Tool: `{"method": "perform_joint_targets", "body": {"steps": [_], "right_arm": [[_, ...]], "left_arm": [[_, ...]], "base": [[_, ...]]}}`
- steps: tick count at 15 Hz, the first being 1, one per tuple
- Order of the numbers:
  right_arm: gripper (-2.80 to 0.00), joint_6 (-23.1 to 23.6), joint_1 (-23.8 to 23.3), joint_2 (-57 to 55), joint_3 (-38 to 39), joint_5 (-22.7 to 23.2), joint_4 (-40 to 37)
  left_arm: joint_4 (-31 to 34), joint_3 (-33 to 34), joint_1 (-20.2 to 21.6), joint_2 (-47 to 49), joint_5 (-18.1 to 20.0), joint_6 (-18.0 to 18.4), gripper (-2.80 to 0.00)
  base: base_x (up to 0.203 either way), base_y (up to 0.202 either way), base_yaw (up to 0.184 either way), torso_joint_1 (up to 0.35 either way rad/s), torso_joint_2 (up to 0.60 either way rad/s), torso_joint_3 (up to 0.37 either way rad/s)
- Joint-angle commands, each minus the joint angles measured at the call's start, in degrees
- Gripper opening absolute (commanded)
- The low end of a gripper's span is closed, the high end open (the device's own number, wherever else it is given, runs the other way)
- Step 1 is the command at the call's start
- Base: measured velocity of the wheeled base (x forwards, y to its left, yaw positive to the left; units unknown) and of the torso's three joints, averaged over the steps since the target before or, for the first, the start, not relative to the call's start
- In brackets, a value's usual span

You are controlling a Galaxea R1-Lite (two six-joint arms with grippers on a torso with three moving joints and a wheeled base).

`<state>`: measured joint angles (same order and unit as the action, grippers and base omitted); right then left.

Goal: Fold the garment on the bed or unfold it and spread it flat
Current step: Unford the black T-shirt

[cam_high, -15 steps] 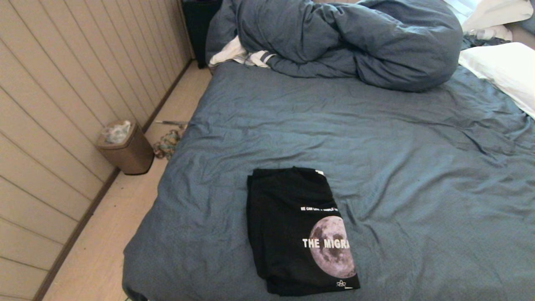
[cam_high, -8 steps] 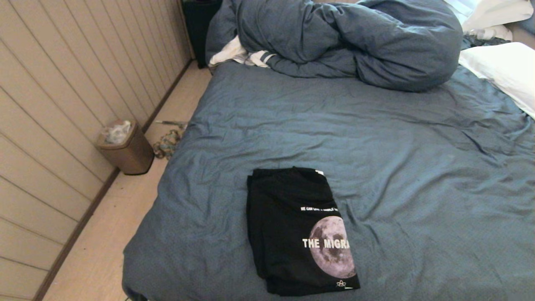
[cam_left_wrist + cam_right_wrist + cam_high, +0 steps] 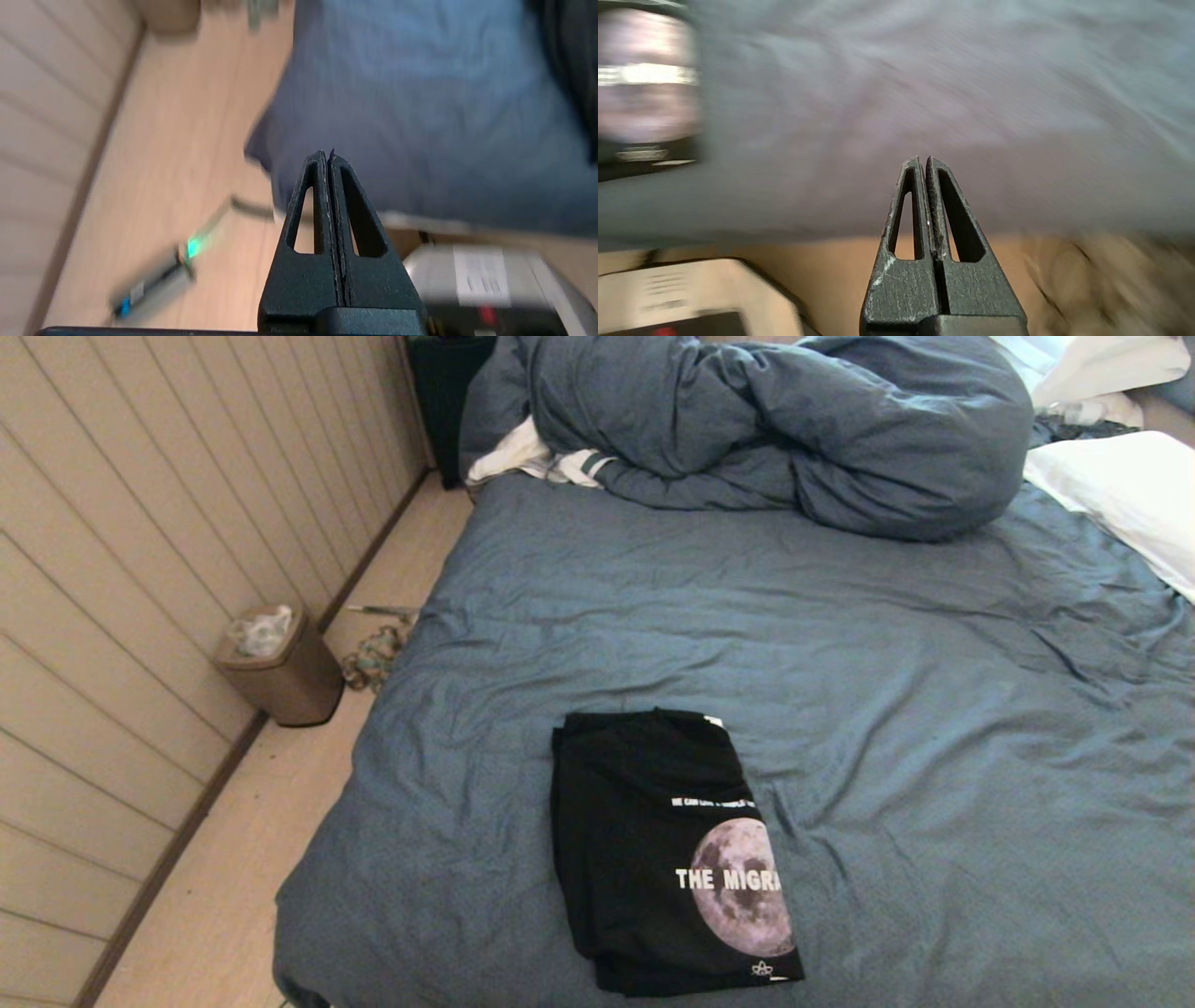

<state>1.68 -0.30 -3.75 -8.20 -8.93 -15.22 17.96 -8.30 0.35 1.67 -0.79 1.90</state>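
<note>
1. The garment [image 3: 667,854] lies folded on the bed [image 3: 840,644], well short of the duvet [image 3: 775,425]; its print reads "THE MIGRA".
2. My left fingers [image 3: 322,186] and right fingers [image 3: 920,196] are pressed together, empty, off the bed's edge.
3. The garment lies as it did a second ago.

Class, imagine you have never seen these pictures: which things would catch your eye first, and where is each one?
First comes the black T-shirt, folded into a neat rectangle near the bed's front edge, with a moon print and white letters showing. Next is the duvet, bunched in a big heap at the far end. In the wrist views the left claw and right claw are shut and empty, off the bed's near edge, above the floor.
</note>
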Motion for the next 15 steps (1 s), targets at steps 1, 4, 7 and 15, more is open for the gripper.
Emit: {"method": "perform_joint_targets", "body": {"steps": [1,4,7,15], "right_arm": [[-2.80,0.21,0.43,3.57,1.41,4.85,0.25],[-2.80,0.64,0.48,3.57,5.05,7.04,8.45],[-2.80,1.92,0.57,3.50,8.20,9.02,13.82],[-2.80,4.53,0.57,3.66,8.20,9.28,13.82]], "left_arm": [[-5.26,3.17,0.09,-1.82,-0.17,0.04,-2.80],[-20.21,9.14,0.09,-1.75,1.05,1.11,-2.80],[-22.34,10.49,0.00,-1.76,2.95,4.46,-2.80],[-22.62,10.49,-0.09,-1.67,3.16,4.43,-2.80]], "base": [[0.000,0.000,0.000,0.000,0.00,0.000],[0.000,0.000,0.000,0.000,0.00,0.000],[0.000,0.000,0.000,0.000,0.00,0.000],[0.000,0.000,0.000,0.000,0.00,0.000]]}}
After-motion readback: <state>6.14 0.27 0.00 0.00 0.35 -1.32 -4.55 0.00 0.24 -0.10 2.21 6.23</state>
